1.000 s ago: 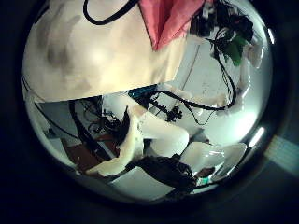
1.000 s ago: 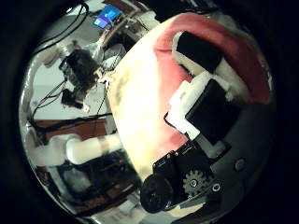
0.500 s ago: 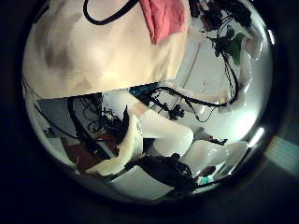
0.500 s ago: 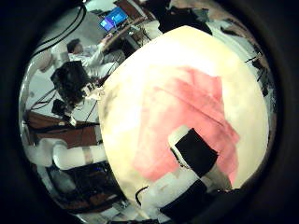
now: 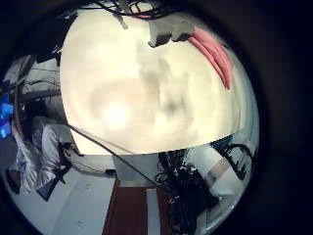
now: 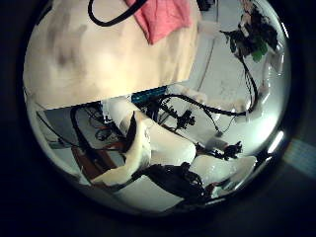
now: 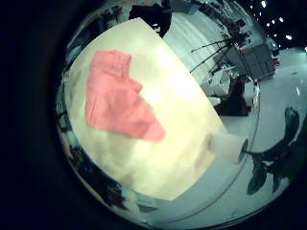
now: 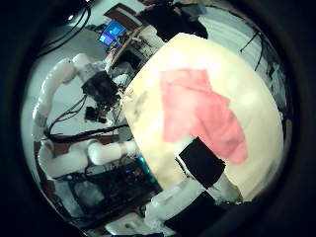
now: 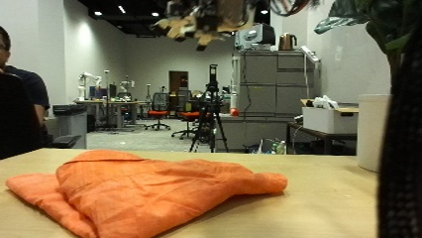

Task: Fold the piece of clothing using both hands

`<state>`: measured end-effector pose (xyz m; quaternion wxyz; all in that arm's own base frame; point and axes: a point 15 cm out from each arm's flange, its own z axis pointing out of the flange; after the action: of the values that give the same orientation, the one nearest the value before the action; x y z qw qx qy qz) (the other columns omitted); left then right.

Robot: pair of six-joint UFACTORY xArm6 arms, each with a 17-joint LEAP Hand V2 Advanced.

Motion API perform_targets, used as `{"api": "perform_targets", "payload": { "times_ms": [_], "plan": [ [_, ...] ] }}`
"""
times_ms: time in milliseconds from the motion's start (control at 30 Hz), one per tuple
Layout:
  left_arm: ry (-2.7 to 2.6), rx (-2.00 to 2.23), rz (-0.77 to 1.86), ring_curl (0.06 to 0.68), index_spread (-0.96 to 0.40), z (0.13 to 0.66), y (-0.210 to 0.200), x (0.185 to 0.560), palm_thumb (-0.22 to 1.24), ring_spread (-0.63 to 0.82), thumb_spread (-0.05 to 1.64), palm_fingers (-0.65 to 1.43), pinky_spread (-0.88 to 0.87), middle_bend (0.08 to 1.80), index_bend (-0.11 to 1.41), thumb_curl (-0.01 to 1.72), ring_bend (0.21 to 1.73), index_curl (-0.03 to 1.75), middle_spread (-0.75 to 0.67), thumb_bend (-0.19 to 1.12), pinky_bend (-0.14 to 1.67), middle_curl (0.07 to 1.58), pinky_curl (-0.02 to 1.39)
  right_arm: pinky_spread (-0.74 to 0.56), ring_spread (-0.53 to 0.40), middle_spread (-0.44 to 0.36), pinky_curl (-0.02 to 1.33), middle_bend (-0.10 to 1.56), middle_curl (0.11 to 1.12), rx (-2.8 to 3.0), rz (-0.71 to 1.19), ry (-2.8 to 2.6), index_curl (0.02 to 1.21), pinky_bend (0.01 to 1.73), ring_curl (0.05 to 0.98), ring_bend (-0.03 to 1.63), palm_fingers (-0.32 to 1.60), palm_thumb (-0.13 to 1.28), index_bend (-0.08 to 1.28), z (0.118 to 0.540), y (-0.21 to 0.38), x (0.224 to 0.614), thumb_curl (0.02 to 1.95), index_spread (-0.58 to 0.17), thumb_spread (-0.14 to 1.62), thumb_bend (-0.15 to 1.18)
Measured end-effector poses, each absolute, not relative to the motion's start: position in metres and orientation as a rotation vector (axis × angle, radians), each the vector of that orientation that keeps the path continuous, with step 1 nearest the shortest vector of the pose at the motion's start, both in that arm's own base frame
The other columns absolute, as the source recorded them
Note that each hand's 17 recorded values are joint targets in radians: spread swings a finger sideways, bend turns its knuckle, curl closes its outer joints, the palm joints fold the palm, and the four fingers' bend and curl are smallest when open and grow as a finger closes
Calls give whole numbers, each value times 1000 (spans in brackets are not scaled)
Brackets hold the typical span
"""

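An orange piece of clothing [image 9: 152, 193] lies in a loose, part-folded heap on the light wooden table [image 9: 330, 213]. A hand [image 9: 205, 20] hangs high above it with relaxed fingers, touching nothing. The right thumb side palm view shows the clothing [image 8: 202, 109] spread below, one of my right hand's own fingers [image 8: 202, 163] straight and off it, and the left hand [image 8: 102, 89] beyond the table edge. The right little finger side palm view shows the clothing [image 7: 120, 96] well below. The left palm views show it far off on the table [image 6: 163, 15] [image 5: 210, 54].
A white cylinder [image 9: 376, 149] stands on the table near its edge, also in the right little finger side palm view [image 7: 228, 146]. A dark plant [image 9: 402, 119] rises beside it. Office furniture and tripods stand beyond the table.
My right hand has let go of the clothing and lifted away; its fingers lay on the cloth a second ago and the cloth now lies farther below. The left view has shifted only slightly.
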<state>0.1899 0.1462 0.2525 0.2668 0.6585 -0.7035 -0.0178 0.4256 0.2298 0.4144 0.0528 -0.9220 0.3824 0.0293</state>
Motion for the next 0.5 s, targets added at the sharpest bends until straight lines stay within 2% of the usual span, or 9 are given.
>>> {"api": "perform_targets", "payload": {
  "times_ms": [167,300,400,500],
  "plan": [
    [-1943,1763,-84,234,54,267,106,199,375,585,1156,-55,543,169,161,330,339,278,413,-22,225,204,320,380,185,35,273,268,340,-2843,241,1333,380,357,248,395,70,601,194,416,179,379,261,-419,1405,-12],
    [-1950,1768,-129,235,54,274,76,208,373,584,1152,-49,543,169,164,331,338,282,410,-20,220,208,319,373,191,54,273,238,335,-2870,393,1469,372,314,239,342,55,592,189,413,145,349,253,-413,1411,-10],
    [-1958,1741,-162,235,54,280,49,209,372,578,1151,-47,538,167,164,333,340,284,407,-20,224,209,320,361,198,58,274,224,333,-2884,516,1546,363,290,232,309,55,574,184,396,120,326,243,-412,1412,-12],
    [-1957,1716,-248,234,61,283,27,201,377,575,1149,-42,534,172,163,332,337,286,409,-19,233,212,323,357,202,60,275,213,332,-2891,539,1606,355,271,227,281,64,568,181,384,95,310,238,-410,1414,-9]
  ]
}}
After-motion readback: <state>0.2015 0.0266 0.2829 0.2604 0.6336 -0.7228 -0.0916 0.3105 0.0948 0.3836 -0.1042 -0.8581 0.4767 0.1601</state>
